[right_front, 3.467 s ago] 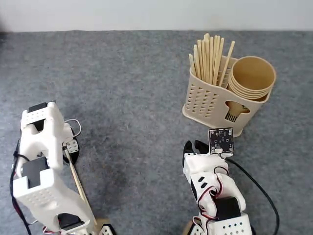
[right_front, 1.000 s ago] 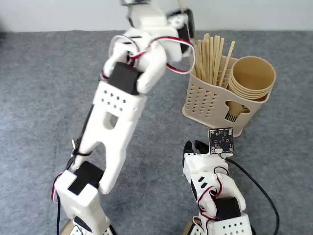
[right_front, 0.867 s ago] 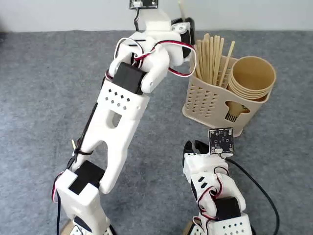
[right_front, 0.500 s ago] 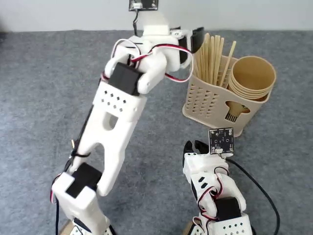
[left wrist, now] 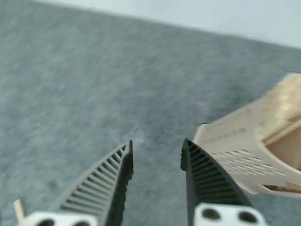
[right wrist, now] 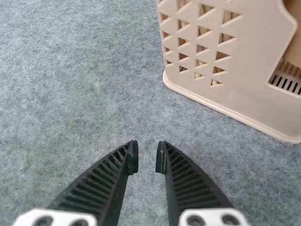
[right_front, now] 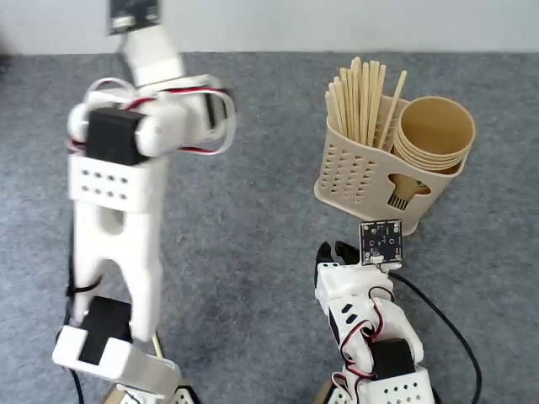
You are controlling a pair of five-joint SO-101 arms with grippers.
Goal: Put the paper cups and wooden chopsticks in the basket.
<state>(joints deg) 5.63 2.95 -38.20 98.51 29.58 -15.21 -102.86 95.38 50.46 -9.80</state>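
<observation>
The beige basket stands at the back right. It holds a bundle of wooden chopsticks in one compartment and a stack of paper cups in the other. My left gripper hangs raised over the mat, well to the left of the basket, open and empty. The basket lies off to its side. My right gripper rests low in front of the basket, its fingers almost touching with nothing between them. One loose chopstick lies by the left arm's base.
Grey mat covers the table, with free room between the arms and to the basket's left. A white wall runs along the far edge. The right arm's cable trails at the front right.
The left arm has swung away from the basket's top to the left, and its gripper is now open and empty. The chopstick it held earlier is gone from it. The right arm has not moved.
</observation>
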